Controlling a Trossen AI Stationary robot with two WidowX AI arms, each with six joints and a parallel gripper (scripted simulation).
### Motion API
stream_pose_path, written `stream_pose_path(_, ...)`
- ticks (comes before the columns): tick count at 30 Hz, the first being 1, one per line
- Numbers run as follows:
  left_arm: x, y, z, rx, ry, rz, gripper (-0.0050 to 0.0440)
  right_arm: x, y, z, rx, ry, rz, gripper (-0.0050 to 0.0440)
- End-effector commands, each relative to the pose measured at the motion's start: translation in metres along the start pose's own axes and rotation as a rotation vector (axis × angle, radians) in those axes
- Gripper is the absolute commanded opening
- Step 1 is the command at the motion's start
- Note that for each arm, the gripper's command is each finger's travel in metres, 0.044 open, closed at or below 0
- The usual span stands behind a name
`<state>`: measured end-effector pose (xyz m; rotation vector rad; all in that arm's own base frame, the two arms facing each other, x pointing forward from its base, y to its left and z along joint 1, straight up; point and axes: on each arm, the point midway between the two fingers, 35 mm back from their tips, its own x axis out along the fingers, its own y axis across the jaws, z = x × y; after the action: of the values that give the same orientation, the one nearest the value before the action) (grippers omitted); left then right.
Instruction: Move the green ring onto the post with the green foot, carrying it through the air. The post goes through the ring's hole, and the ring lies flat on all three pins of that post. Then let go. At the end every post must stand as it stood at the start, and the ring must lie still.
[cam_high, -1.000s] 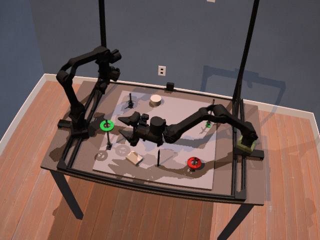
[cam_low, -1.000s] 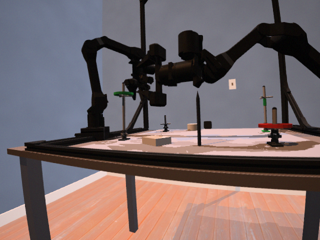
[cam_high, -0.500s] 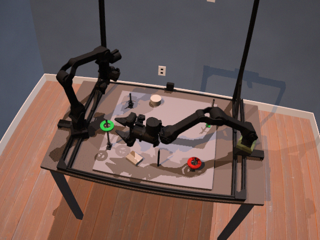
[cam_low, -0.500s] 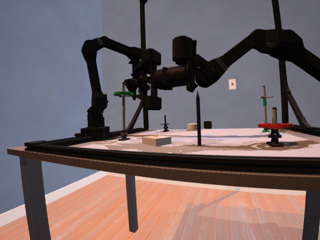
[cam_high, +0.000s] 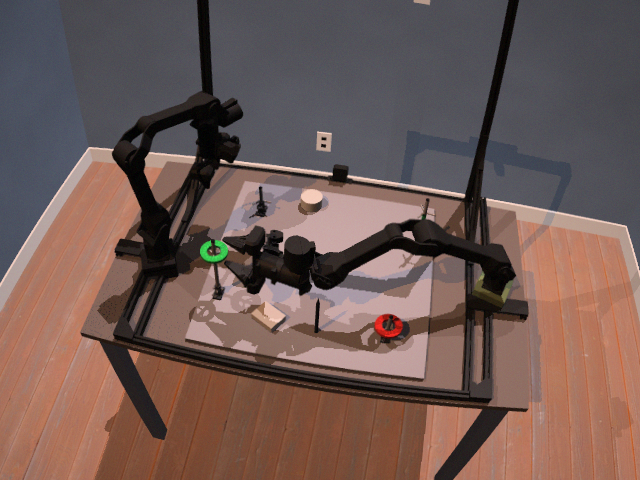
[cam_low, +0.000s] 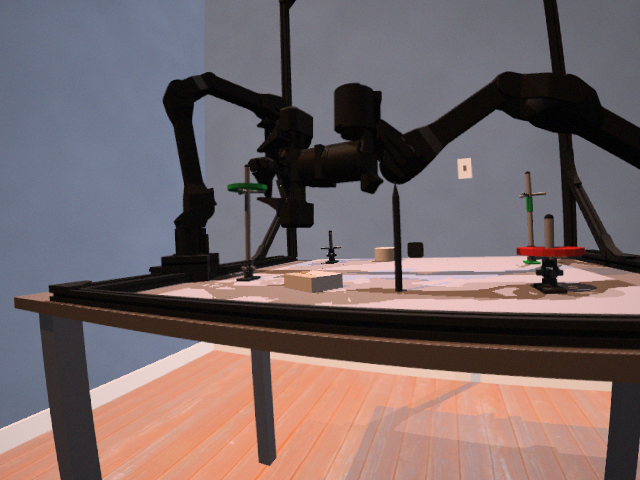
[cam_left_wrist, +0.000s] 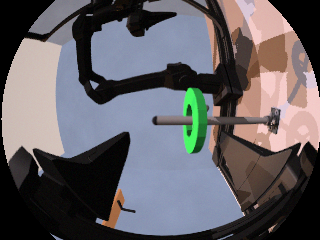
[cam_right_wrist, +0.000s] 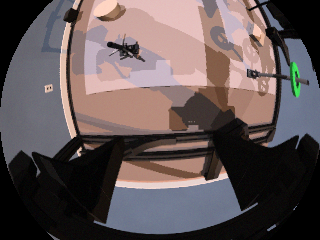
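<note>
The green ring (cam_high: 214, 250) lies flat, high up on a tall thin post (cam_high: 217, 281) at the mat's left edge; it also shows in the exterior view (cam_low: 247, 187). My left gripper (cam_high: 231, 255) reaches across the table at ring height, open and empty, with its fingertips just short of the ring. In the left wrist view the ring (cam_left_wrist: 194, 120) sits ahead between the open fingers. The post with the green foot (cam_high: 425, 206) stands at the far right back (cam_low: 528, 206). My right gripper (cam_right_wrist: 170, 139) (cam_high: 228, 144) is open and empty, held high at the back left.
A red ring (cam_high: 388, 324) rests on a short post at the front right. A black spike (cam_high: 316, 316) and a beige block (cam_high: 268, 315) stand near the front. A small black post (cam_high: 261, 201), a beige cylinder (cam_high: 311, 200) and a black cube (cam_high: 339, 172) are at the back.
</note>
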<state>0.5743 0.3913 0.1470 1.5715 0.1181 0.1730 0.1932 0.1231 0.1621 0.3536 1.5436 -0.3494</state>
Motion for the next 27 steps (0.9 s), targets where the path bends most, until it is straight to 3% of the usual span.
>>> stream_pose_path(1, 0.007, -0.010, 0.000, 0.001, 0.003, -0.006, 0.0400, 0.000, -0.001, 0.000, 0.003, -0.002, -0.002, 0.0400)
stream_pose_path(15, 0.018, -0.020, 0.002, 0.001, 0.003, -0.006, 0.0400, 0.000, -0.001, 0.000, 0.003, -0.002, -0.002, 0.0400)
stream_pose_path(22, 0.018, -0.020, 0.002, 0.001, 0.003, -0.006, 0.0232, 0.000, -0.001, 0.000, 0.003, -0.002, -0.002, 0.0400)
stream_pose_path(24, 0.018, -0.020, 0.002, 0.001, 0.003, -0.006, 0.0232, 0.000, -0.001, 0.000, 0.003, -0.002, -0.002, 0.0400)
stream_pose_path(27, 0.018, -0.020, 0.002, 0.001, 0.003, -0.006, 0.0160, 0.000, -0.001, 0.000, 0.003, -0.002, -0.002, 0.0400)
